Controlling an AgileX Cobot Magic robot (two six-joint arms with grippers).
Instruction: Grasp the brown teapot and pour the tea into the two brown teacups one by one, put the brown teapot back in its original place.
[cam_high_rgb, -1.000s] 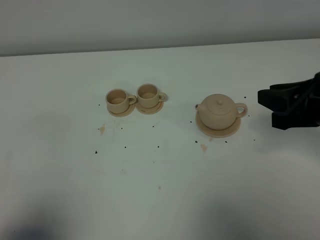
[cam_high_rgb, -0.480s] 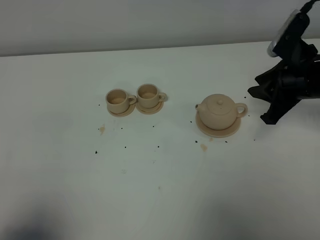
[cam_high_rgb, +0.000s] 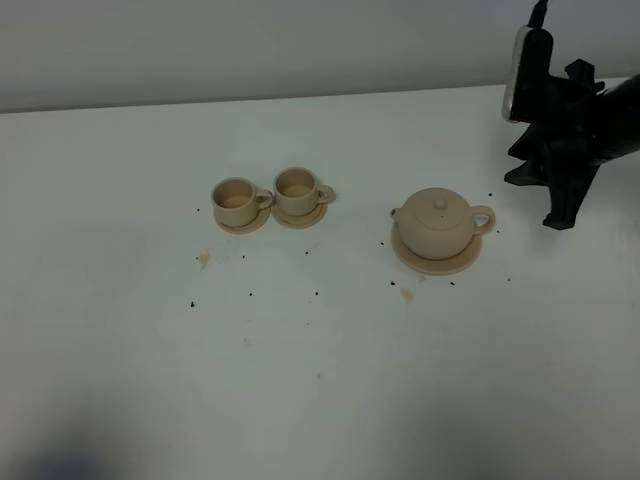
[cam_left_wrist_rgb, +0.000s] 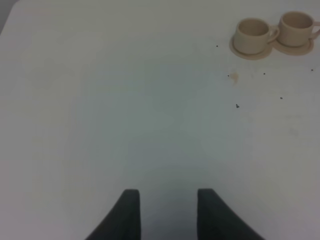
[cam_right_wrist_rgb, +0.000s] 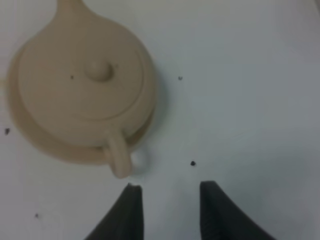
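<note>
The brown teapot (cam_high_rgb: 438, 222) stands with its lid on, on its round saucer plate (cam_high_rgb: 436, 264) at the right of the table, handle to the right. The two brown teacups (cam_high_rgb: 235, 200) (cam_high_rgb: 297, 188) stand side by side on small saucers to its left. My right gripper (cam_high_rgb: 545, 197) is open and empty, raised just right of the teapot's handle. In the right wrist view the teapot (cam_right_wrist_rgb: 85, 85) lies just beyond the open gripper (cam_right_wrist_rgb: 170, 210), with its handle close to one finger. My left gripper (cam_left_wrist_rgb: 167, 212) is open and empty over bare table, far from the cups (cam_left_wrist_rgb: 252, 34) (cam_left_wrist_rgb: 297, 26).
Small dark specks and tan stains (cam_high_rgb: 406, 295) dot the white table (cam_high_rgb: 320, 380) around the cups and teapot. A grey wall runs behind the table's back edge.
My right arm has come down, moved toward the back and tilted its gripper downward beside the teapot's handle. The teapot and cups have not moved.
</note>
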